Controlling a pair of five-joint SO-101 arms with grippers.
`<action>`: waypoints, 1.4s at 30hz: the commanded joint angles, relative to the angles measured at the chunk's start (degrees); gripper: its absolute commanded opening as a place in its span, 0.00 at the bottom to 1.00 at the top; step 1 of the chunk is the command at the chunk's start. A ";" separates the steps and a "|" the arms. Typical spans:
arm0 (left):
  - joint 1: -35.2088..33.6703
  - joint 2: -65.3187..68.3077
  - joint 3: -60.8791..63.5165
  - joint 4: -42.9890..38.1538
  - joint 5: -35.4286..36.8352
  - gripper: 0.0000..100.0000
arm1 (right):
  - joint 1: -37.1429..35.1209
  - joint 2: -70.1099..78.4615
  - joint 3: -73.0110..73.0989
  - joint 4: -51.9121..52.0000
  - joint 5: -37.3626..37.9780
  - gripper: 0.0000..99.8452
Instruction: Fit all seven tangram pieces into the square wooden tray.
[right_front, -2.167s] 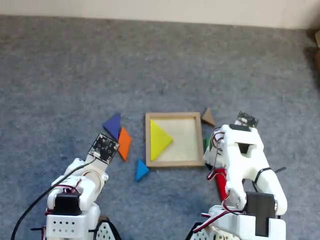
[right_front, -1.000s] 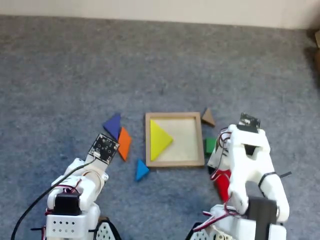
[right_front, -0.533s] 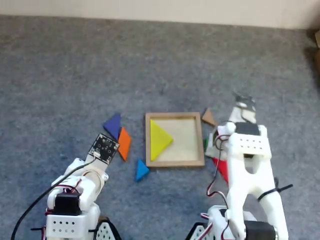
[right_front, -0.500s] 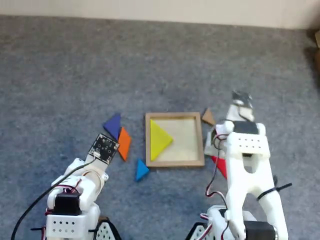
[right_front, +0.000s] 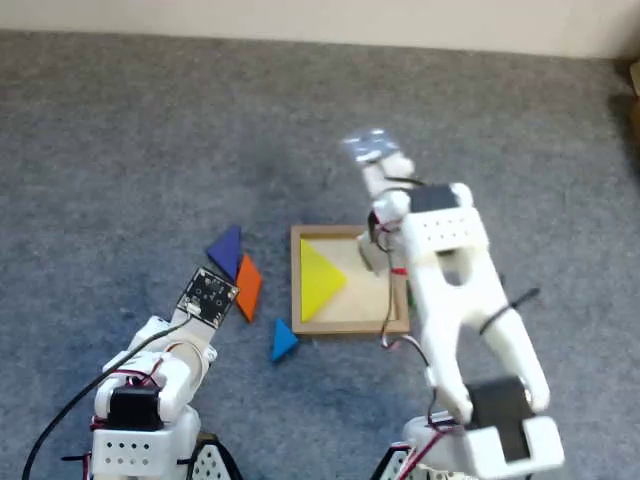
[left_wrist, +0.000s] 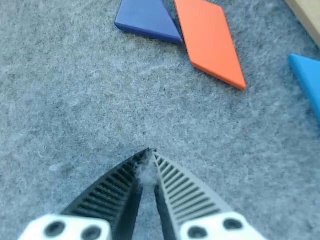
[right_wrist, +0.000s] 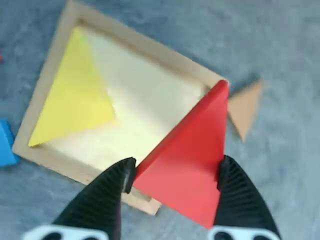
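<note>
Swinging in over the tray (right_front: 345, 327), the right gripper (right_wrist: 176, 170), clamped on the red triangle (right_wrist: 187, 165), readies a second placement; the left gripper (left_wrist: 147, 160) sits with fingers together.

Right arm (right_front: 450, 270) swung toward tray (right_wrist: 150, 45); red triangle (right_wrist: 185, 155), clamped between fingers (right_wrist: 107, 195), now above tray.
</note>
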 joint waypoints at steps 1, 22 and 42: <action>-0.40 -1.27 1.27 0.18 -0.44 0.01 | -3.03 3.30 -6.81 0.40 7.65 0.12; -0.40 -1.27 1.27 0.18 -0.44 0.01 | -7.08 15.60 -17.71 0.13 31.21 0.12; -0.40 -1.27 1.27 0.18 -0.44 0.01 | -1.27 0.57 -2.33 3.91 5.45 0.01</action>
